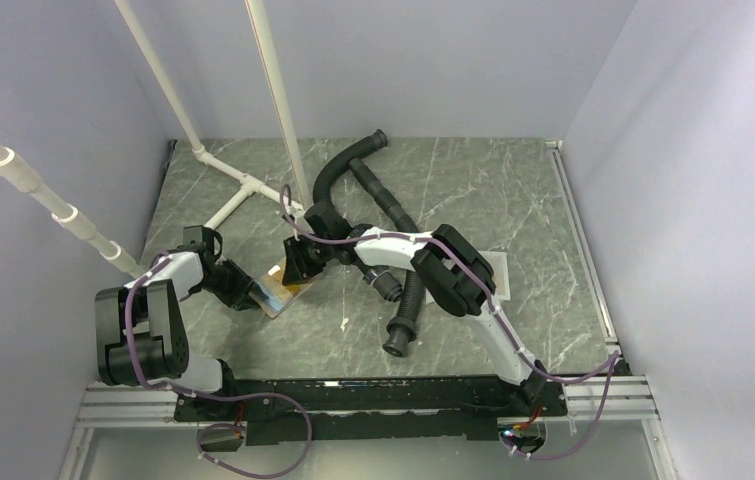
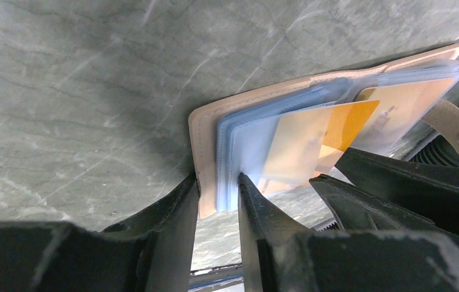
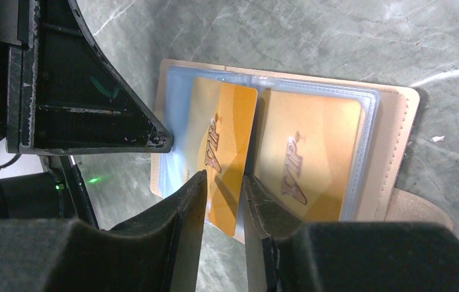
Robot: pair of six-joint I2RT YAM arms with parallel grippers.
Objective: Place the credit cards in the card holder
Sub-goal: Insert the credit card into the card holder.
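- Left gripper (image 2: 217, 184) is gripping the holder's (image 2: 197, 152) edge, jaws narrow, pinching the tan cover and blue sleeves (image 2: 239, 137) together.
- Right gripper (image 3: 224, 179) is straddling an orange card (image 3: 224, 131) at its near end, jaws part open.
- Holder is sitting open left of the table's (image 1: 513, 200) middle, between the two grippers; I cannot tell if it is lying flat.
- Orange card is lying over the holder's left half. Part of it is looking dull under a clear sleeve, and its near end is sticking out over the holder's middle.
- Second card (image 3: 309, 152), also orange with "VIP" print, is sitting fully inside the right sleeve, just beside the first one.
- Snap tab (image 2: 458, 131) is hanging off the holder's far side, unfastened.
- Black hose (image 1: 408, 300) is lying across the table under the right arm.
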